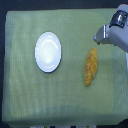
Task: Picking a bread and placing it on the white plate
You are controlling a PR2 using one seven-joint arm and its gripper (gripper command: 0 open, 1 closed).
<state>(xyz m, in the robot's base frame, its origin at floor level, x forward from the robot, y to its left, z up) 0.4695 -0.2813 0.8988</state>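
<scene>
**Bread untouched on the cloth; gripper off at the far right, grasp not yet begun**

Obs. The bread (90,66) lies flat on the green cloth (30,100) that covers the worktop, right of centre in the exterior view, long axis running roughly near-to-far with a slight lean. The white plate (48,51) sits to its left, well apart, nothing on it. The gripper (101,35) is beyond the far end of the bread, toward the view's upper right, holding nothing. At this resolution I cannot tell how its jaws stand, open or closed.

Handling, judged. The piece looks light and should lift with little force. The crust is bumpy and twisted, so probably not slippery; the ridges should give the pads some purchase. It is likely soft under the crust and will crush or flake if squeezed hard. The tapered ends look thin and a poor place to hold, since one could bend or break off.

Where to take it. The middle, at the thickest part, jaws closing across the short width. That keeps the weight balanced so neither end droops on the way to the plate.

Note. The bread is about as long as the plate is wide; set it down centred.
</scene>
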